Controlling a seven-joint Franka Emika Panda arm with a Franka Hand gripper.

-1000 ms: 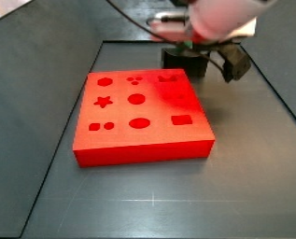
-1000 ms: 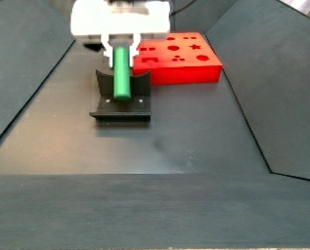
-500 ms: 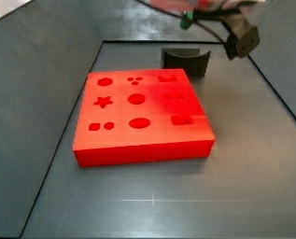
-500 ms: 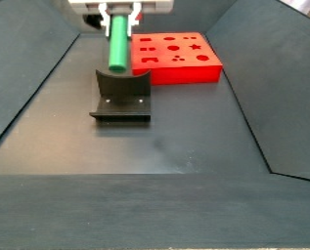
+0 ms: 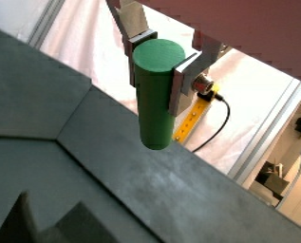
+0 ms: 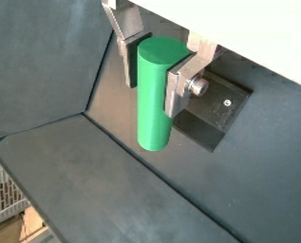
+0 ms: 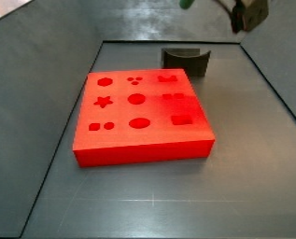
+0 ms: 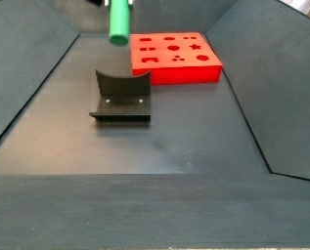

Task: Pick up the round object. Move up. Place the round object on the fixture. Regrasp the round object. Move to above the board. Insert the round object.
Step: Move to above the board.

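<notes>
Nearest you in a side view stands the fixture (image 8: 120,96) on the dark floor (image 8: 170,146), its notch empty. Your claw (image 5: 164,55) is clamped on the round object (image 5: 157,93); both wrist views show the silver fingers (image 6: 186,76) pressing its upper end, the peg hanging below them. In that side view the round object (image 8: 119,21) hangs well above the fixture. Beyond the fixture lies the board (image 8: 177,57), holes unfilled.
</notes>
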